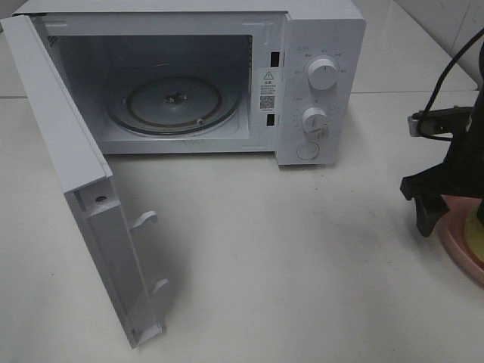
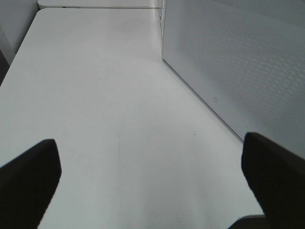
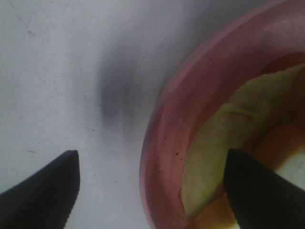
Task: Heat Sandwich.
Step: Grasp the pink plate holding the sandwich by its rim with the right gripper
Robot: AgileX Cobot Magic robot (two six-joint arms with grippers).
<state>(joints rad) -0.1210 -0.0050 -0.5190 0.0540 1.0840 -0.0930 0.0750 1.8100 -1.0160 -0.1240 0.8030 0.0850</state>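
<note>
The sandwich (image 3: 224, 133), pale bread with an orange filling, lies on a round pink plate (image 3: 190, 95) at the table's right edge. In the high view only a sliver of the sandwich (image 1: 476, 227) and the plate (image 1: 461, 243) shows behind the arm. My right gripper (image 3: 150, 162) is open and low over the plate's rim, with one finger above bare table and the other above the sandwich. It holds nothing. The right gripper (image 1: 439, 208) hides most of the plate from above. My left gripper (image 2: 150, 143) is open and empty over bare table, outside the high view.
The white microwave (image 1: 318, 45) stands at the back with its door (image 1: 76, 174) swung wide toward the front left. A glass turntable (image 1: 174, 102) sits inside with nothing on it. A perforated white microwave panel (image 2: 238, 62) rises close beside my left gripper.
</note>
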